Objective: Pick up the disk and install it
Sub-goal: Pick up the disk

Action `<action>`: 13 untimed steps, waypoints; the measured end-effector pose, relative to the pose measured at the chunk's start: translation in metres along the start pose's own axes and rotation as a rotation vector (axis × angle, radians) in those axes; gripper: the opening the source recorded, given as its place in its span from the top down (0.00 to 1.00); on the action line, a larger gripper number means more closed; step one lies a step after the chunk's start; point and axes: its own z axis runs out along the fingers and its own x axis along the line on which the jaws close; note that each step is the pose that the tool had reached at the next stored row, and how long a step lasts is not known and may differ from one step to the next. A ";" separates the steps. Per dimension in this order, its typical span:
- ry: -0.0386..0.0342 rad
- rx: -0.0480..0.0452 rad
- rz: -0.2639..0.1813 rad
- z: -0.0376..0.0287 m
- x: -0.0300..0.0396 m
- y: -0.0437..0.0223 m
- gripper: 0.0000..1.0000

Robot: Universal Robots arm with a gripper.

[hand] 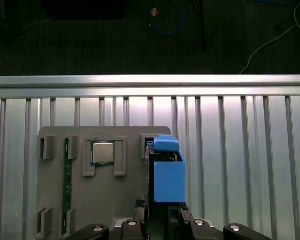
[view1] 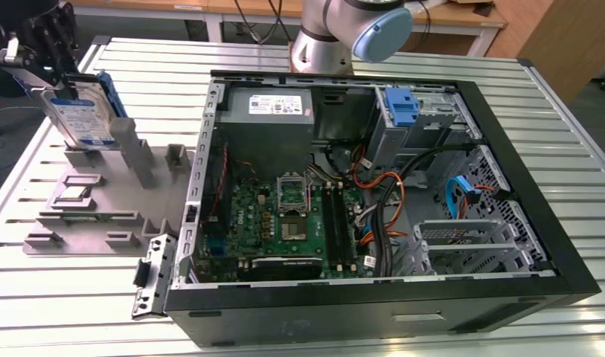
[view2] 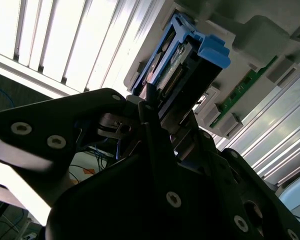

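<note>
Slatted silver metal table (view1: 64, 297), ribs running across the exterior view. Directly on it, toward the exterior view's left, a grey moulded fixture plate (view1: 94, 223) (flat on the slats, slots and posts rising from it). Just beside, to the exterior view's right, an open black computer case (view1: 382, 312) lying on its side. Behind the case, the arm's base (view1: 317, 52).

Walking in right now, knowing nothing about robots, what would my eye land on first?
Most likely the big open computer case in the middle of the exterior view, its green motherboard and tangle of cables laid bare. Next, at that view's upper left, the gripper clamps the disk, a silver drive in a blue frame, on edge at a grey fixture. The silver arm rises behind the case.
</note>
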 end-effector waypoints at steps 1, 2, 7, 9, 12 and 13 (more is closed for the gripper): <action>0.0000 0.0000 0.000 -0.0001 0.0000 0.0000 0.65; 0.0000 0.0000 0.000 -0.0002 0.0000 0.0000 0.65; 0.0001 -0.0002 0.000 -0.0009 0.0000 0.0001 0.65; 0.0002 -0.0003 0.000 -0.0032 -0.0002 0.0002 0.65; 0.0001 -0.0001 0.000 -0.0080 -0.0004 0.0005 0.65; 0.0001 -0.0002 0.000 -0.0101 -0.0005 0.0007 0.65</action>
